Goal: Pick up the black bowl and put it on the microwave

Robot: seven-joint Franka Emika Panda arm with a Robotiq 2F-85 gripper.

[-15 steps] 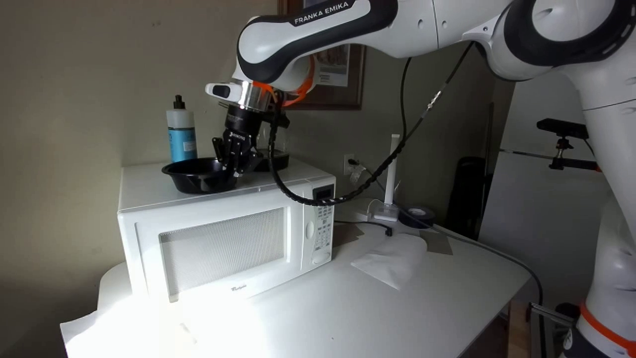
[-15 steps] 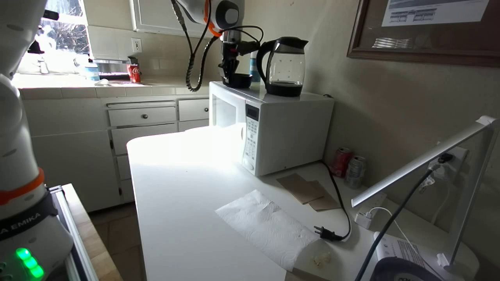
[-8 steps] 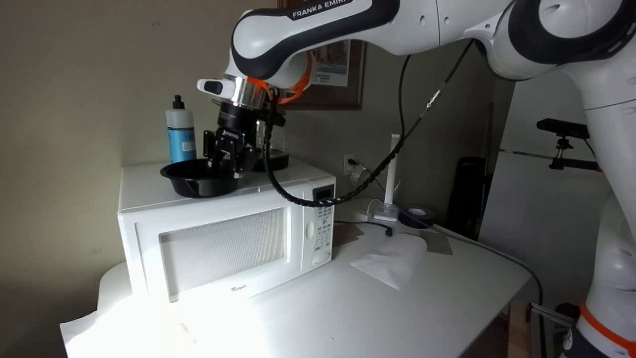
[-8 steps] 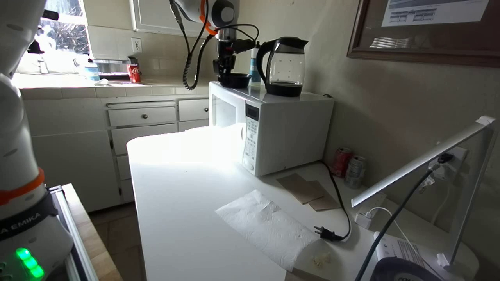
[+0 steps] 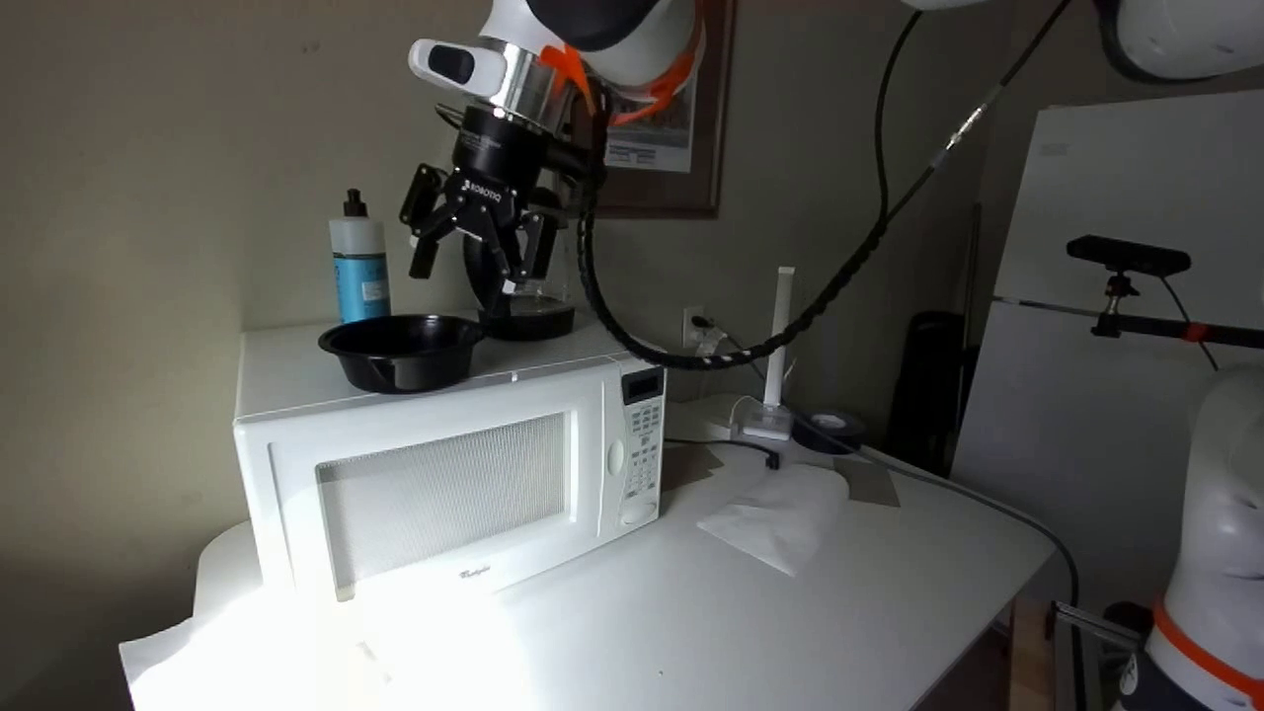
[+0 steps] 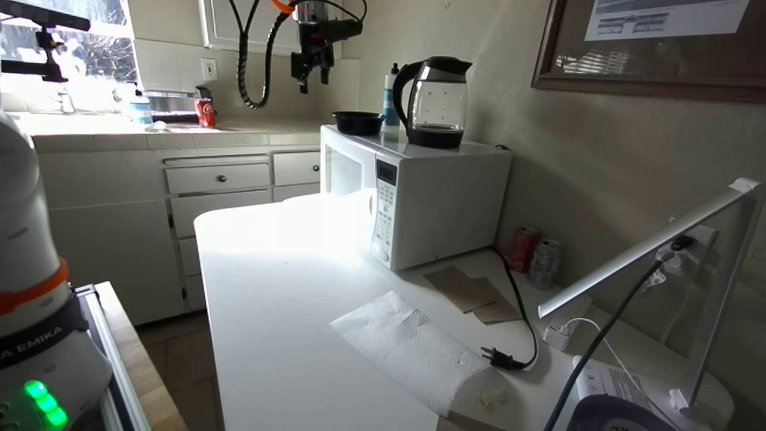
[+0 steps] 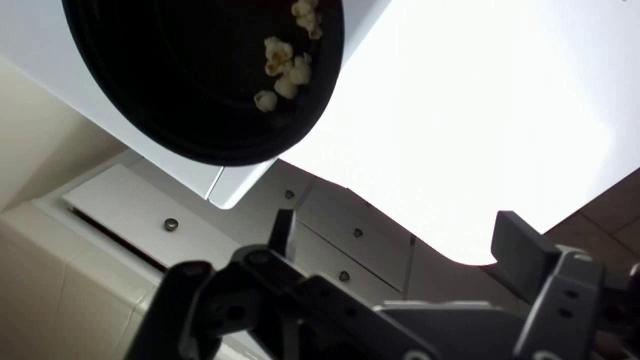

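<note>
On top of the white microwave rests the black bowl, upright near the front edge. In an exterior view the same bowl sits at the far end of the microwave. Several pieces of popcorn lie inside the bowl in the wrist view. My gripper is above the bowl and apart from it, fingers spread wide. Nothing is between the fingers in the wrist view.
A glass kettle and a blue-labelled bottle stand behind the bowl on the microwave. A paper towel, a power plug and a lamp are on the table. My arm's cable hangs in a loop.
The gripper has opened, let go of the bowl and risen well above it. The bowl shifted slightly at first and now stays on the microwave.
</note>
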